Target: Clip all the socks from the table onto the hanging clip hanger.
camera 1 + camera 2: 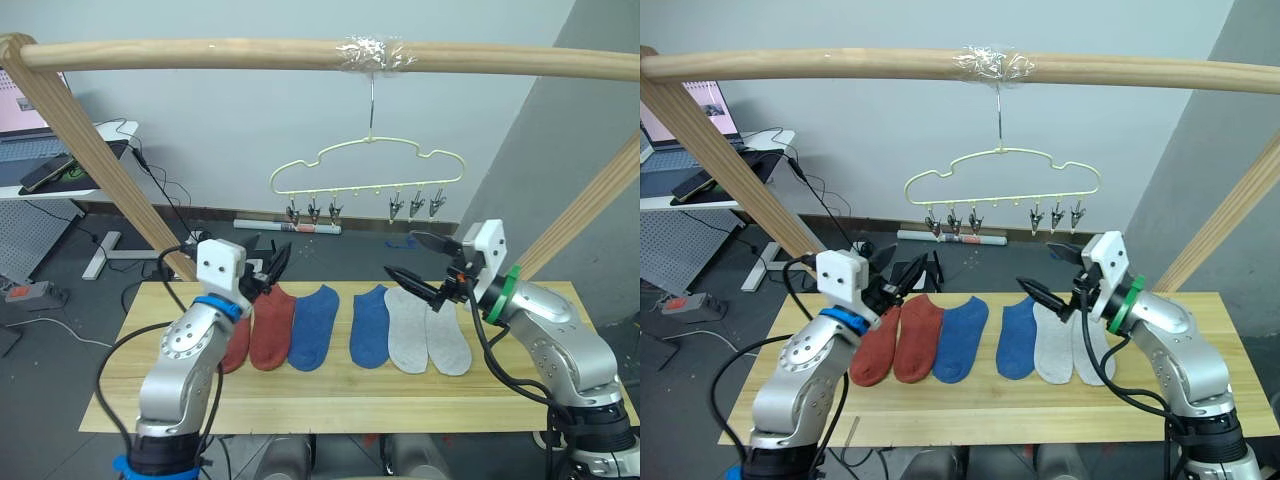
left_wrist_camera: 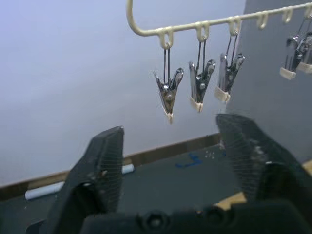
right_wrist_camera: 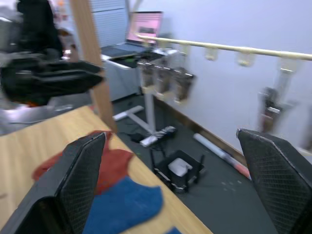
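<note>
Six socks lie in a row on the table (image 1: 330, 400): two rust-red (image 1: 272, 325), two blue (image 1: 315, 327) and two light grey (image 1: 447, 338). My left arm partly covers the leftmost red sock. The pale yellow-green clip hanger (image 1: 365, 165) hangs from the pole above the table's far edge, and its metal clips (image 2: 168, 92) are bare. My left gripper (image 1: 272, 268) is open and empty above the red socks, pointing up at the clips. My right gripper (image 1: 420, 262) is open and empty above the grey socks' far ends.
A round wooden pole frame (image 1: 300, 52) spans the top, with slanted legs at both table ends. A desk with a laptop (image 1: 40, 150) stands at the back left. Cables and a white tube lie on the floor behind the table.
</note>
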Robot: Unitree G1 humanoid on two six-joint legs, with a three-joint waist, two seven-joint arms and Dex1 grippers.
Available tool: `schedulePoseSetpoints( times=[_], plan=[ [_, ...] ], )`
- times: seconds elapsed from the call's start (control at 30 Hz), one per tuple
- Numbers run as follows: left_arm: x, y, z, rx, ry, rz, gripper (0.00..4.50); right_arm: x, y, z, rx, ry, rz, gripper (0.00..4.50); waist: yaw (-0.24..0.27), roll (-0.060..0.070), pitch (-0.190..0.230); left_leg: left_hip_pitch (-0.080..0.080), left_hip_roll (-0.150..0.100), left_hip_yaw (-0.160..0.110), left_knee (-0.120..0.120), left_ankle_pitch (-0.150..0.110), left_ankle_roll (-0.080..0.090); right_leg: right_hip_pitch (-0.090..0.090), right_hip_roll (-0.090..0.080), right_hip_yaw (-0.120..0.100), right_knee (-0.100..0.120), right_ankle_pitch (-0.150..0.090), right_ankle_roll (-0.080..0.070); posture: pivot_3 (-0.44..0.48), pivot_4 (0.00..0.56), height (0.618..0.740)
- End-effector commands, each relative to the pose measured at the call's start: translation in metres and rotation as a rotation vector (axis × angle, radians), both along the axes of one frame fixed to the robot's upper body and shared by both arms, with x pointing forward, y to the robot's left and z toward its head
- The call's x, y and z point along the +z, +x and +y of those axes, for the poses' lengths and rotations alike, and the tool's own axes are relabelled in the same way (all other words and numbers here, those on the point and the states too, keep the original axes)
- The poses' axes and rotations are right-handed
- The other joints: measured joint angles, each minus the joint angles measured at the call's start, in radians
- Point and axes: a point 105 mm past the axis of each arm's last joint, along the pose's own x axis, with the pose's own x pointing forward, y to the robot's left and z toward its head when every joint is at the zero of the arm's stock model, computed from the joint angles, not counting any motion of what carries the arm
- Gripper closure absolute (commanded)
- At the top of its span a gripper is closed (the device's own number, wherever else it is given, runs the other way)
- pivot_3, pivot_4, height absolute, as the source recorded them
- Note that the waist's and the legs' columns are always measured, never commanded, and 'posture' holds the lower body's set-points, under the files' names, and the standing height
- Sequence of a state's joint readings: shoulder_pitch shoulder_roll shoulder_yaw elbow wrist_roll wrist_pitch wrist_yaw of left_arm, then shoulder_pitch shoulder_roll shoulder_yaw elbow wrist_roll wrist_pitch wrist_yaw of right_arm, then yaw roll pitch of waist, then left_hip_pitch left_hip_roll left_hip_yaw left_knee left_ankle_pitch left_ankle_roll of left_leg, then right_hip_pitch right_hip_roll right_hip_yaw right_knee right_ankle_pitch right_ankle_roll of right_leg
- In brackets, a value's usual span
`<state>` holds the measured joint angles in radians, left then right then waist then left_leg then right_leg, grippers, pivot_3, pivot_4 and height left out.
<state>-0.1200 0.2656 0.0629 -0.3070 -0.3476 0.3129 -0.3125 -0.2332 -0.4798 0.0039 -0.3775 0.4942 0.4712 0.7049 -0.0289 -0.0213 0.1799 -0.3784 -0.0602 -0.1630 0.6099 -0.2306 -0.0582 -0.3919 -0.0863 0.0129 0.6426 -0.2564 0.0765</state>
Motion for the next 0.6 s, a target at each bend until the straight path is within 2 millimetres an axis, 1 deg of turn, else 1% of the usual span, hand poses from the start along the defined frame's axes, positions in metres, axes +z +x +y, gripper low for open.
schedulePoseSetpoints(
  times=[0.03, 0.3, 0.37, 0.47, 0.6],
  plan=[
    [0.007, 0.006, -0.005, 0.022, -0.005, -0.060, 1.16, 0.017, -0.003, 0.011, 0.041, 0.025, -0.053, 0.00, 0.000, -0.001, 0.001, 0.000, 0.000, 0.000, 0.000, 0.000, 0.000, -0.001, 0.000, 0.000, 0.000, 0.000, 0.000, -0.077, 0.169, 0.740],
    [0.014, 0.026, -0.016, 0.052, -0.041, -0.125, 1.16, 0.033, -0.005, 0.023, 0.100, 0.045, -0.081, 0.00, -0.001, -0.002, 0.001, -0.002, -0.001, 0.000, 0.000, 0.000, 0.000, -0.003, 0.000, 0.000, 0.001, 0.000, 0.000, -0.098, 0.167, 0.740],
    [0.016, 0.029, -0.018, 0.055, -0.052, -0.142, 1.50, 0.034, -0.005, 0.025, 0.106, 0.046, -0.085, 0.00, -0.003, -0.002, 0.001, -0.002, -0.001, 0.001, 0.001, 0.000, 0.000, -0.003, 0.000, 0.000, 0.001, 0.000, 0.001, -0.101, 0.167, 0.740],
    [0.018, 0.034, -0.019, 0.061, -0.047, -0.149, 2.26, 0.035, -0.005, 0.027, 0.110, 0.048, -0.085, 0.00, -0.003, -0.002, 0.001, -0.002, -0.001, 0.001, 0.001, 0.000, 0.000, -0.003, 0.001, 0.000, 0.001, 0.001, 0.001, -0.101, 0.167, 0.740],
    [0.020, 0.037, -0.018, 0.070, -0.039, -0.156, 2.26, 0.034, -0.005, 0.027, 0.108, 0.049, -0.079, 0.00, -0.004, -0.002, 0.001, -0.002, -0.001, 0.001, 0.001, 0.000, 0.000, -0.004, 0.001, 0.000, 0.001, 0.001, 0.001, -0.104, 0.170, 0.740]
  ],
)
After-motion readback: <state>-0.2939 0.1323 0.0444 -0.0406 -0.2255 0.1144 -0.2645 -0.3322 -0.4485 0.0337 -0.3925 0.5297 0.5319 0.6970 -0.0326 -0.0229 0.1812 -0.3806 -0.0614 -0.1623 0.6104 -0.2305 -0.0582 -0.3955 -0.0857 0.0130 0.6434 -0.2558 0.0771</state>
